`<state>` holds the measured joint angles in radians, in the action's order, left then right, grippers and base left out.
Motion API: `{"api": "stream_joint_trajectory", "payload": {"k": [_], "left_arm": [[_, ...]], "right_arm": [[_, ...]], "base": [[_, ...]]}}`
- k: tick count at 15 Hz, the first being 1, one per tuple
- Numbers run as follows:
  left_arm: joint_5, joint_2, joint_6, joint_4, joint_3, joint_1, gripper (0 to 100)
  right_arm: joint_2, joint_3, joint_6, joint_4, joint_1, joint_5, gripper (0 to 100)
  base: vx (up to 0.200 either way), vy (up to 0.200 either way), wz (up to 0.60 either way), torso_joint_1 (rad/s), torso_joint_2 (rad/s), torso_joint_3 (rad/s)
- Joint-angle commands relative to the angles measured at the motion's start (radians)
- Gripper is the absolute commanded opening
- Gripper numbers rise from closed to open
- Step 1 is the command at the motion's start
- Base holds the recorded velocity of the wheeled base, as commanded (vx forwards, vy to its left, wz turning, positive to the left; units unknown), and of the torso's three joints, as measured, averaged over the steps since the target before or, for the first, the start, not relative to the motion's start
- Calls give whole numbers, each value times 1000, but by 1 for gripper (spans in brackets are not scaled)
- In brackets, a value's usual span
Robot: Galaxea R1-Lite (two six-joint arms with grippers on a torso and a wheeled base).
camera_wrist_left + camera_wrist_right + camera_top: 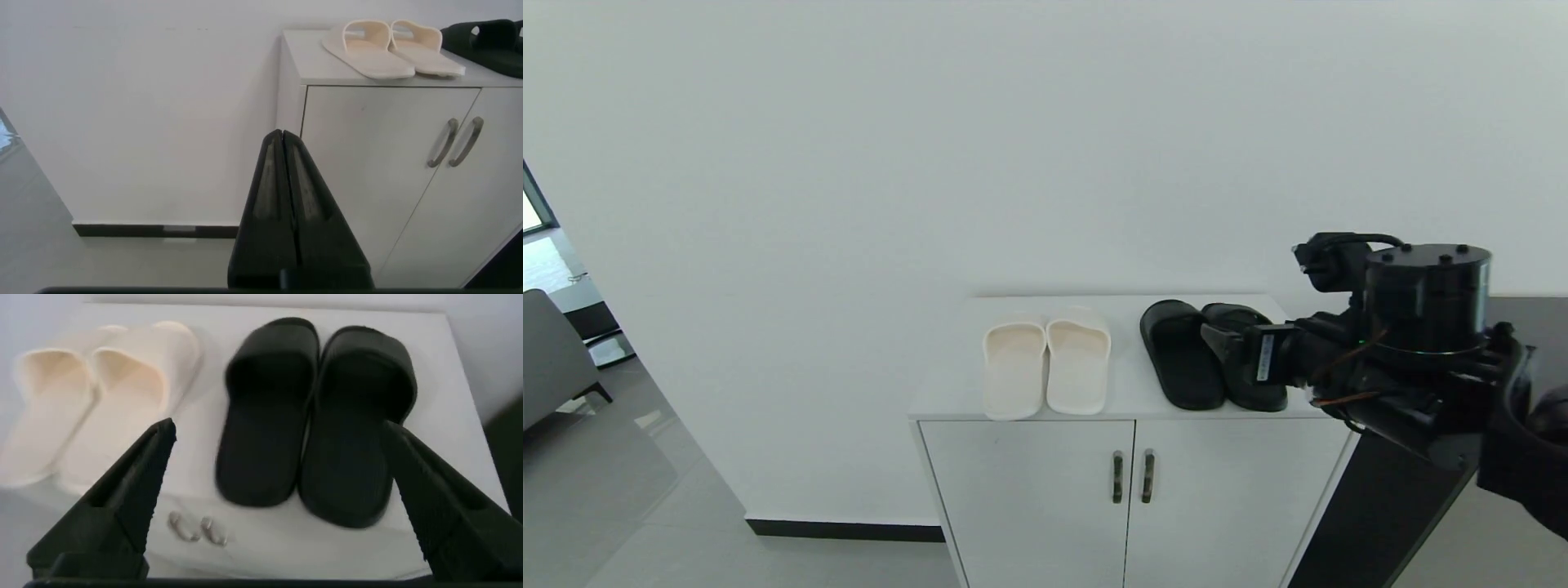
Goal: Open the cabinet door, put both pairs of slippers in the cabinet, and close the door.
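A white cabinet [1029, 498] stands against the wall with both doors closed and two dark handles [1132, 476] at the middle seam. On its top [1123, 392] lie a cream pair of slippers [1045, 363] on the left and a black pair [1188, 359] on the right. My right gripper [1227, 349] hovers open just above the black pair [351, 433], its jaws spread wider than both slippers [279, 431]. My left gripper [283, 204] is shut on nothing, low down and off the cabinet's left front corner [304, 86].
The white wall runs behind the cabinet. A black panel [1372, 506] leans along the cabinet's right side. Grey tiled floor [686, 531] lies open to the left, with a grey chair [551, 359] far left.
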<state>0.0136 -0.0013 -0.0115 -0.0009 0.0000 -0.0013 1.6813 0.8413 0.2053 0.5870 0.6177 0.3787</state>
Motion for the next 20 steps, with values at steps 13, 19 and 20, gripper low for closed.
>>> {"api": "stream_joint_trajectory", "payload": {"k": [13,19,20], "left_arm": [[0,1,-1,-1,0,0,0],[0,1,-1,-1,0,0,0],[0,1,-2,-1,0,0,0]], "right_arm": [[410,259,-30,82,-133,16,100],[517,374,-32,79,-153,16,100],[538,400,-38,79,-154,16,100]], "base": [[0,0,0,0,0,0],[0,0,0,0,0,0],[0,0,0,0,0,0]]}}
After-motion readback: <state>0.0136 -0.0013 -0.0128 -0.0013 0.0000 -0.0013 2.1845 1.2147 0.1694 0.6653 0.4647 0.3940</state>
